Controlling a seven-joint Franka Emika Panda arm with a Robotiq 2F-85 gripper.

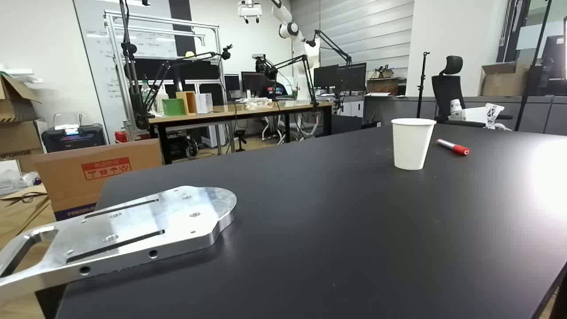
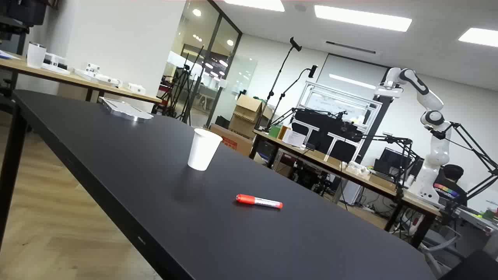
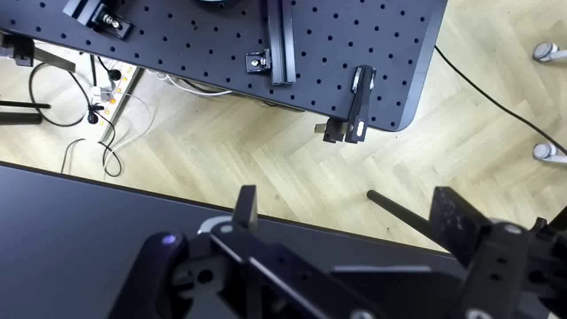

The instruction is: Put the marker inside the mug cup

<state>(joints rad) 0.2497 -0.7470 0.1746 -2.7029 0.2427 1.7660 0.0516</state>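
White cup and marker, read left to right in an exterior view. The metal plate lies at the far end of the worktop, apart from the other two, presumably because it plays no part in the task. Next, the cup stands upright on its narrower base, mouth upward, as suits an insertion from above. At right, the marker lies on its side, near the cup but not touching it, a pose that should allow a crosswise grip on its slim barrel. In the wrist view, the pincer holds nothing, its jaws wide apart against the worktop's edge and the floor, probably in readiness for that grasp
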